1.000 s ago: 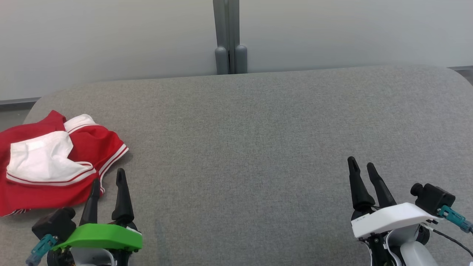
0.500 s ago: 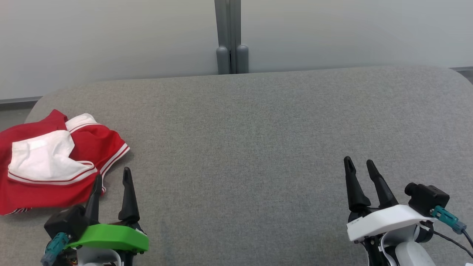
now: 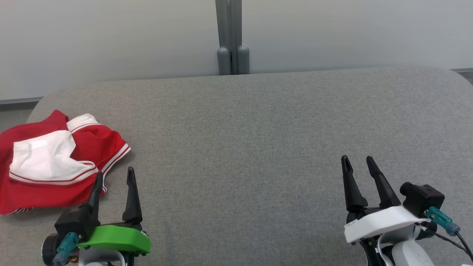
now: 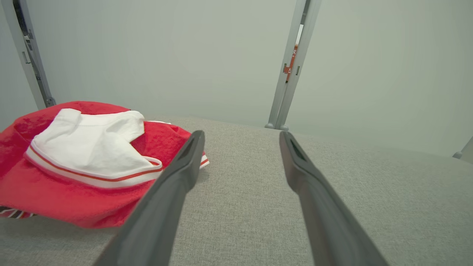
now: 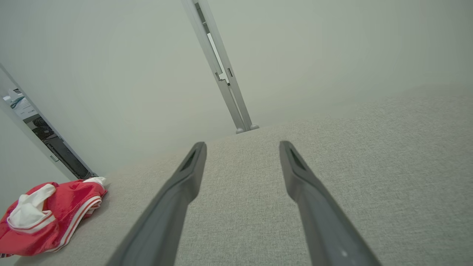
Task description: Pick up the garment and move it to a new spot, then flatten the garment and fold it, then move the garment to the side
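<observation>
Two grippers, both spread fully, nothing in either. Over the last second the left gripper (image 3: 114, 171) has straightened and slid slightly inward, and the right gripper (image 3: 357, 159) has nudged inward too. The view itself drifted a touch, so part of that is camera shift. The red-and-white garment (image 3: 48, 184) lies crumpled at the left edge of the grey woven table top (image 3: 240, 147), just beside the left gripper. Judgement: pick not started, approach only. Cloth looks like soft knit: red body, white panel, striped trim, lumpy folds. Table top is flat with rounded corners.
</observation>
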### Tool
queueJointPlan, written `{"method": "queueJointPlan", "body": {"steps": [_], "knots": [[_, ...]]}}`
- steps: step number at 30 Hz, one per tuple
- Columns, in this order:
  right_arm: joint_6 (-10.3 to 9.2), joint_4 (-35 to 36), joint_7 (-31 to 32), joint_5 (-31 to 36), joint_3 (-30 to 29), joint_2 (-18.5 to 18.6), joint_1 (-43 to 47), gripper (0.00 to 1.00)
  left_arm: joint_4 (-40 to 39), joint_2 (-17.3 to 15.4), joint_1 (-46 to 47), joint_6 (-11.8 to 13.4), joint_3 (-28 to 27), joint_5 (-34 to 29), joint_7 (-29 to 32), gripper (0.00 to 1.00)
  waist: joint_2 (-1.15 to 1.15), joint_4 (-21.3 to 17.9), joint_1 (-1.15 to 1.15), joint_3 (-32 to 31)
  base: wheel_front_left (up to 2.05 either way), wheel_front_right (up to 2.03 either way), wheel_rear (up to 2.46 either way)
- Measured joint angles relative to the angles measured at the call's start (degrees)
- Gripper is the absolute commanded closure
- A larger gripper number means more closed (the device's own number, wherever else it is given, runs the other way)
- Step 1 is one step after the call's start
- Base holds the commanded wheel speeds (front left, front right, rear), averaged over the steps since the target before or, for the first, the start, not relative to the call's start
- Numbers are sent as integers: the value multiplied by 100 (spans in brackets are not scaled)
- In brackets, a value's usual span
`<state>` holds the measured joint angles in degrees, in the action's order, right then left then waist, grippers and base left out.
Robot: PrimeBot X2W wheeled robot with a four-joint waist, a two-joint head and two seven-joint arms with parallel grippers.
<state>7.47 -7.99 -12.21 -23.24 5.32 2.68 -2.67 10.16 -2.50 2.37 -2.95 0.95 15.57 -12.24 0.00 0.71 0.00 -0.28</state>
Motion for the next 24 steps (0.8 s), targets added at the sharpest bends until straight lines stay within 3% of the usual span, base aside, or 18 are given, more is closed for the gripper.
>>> {"method": "queueJointPlan", "body": {"steps": [24], "knots": [[1, 24, -253, 1010, -94, 15, 94, 0, 14, -14, -101, 11, -16, -982, -253, 0, 0, 44, 0, -113, 0, 0, 0]]}}
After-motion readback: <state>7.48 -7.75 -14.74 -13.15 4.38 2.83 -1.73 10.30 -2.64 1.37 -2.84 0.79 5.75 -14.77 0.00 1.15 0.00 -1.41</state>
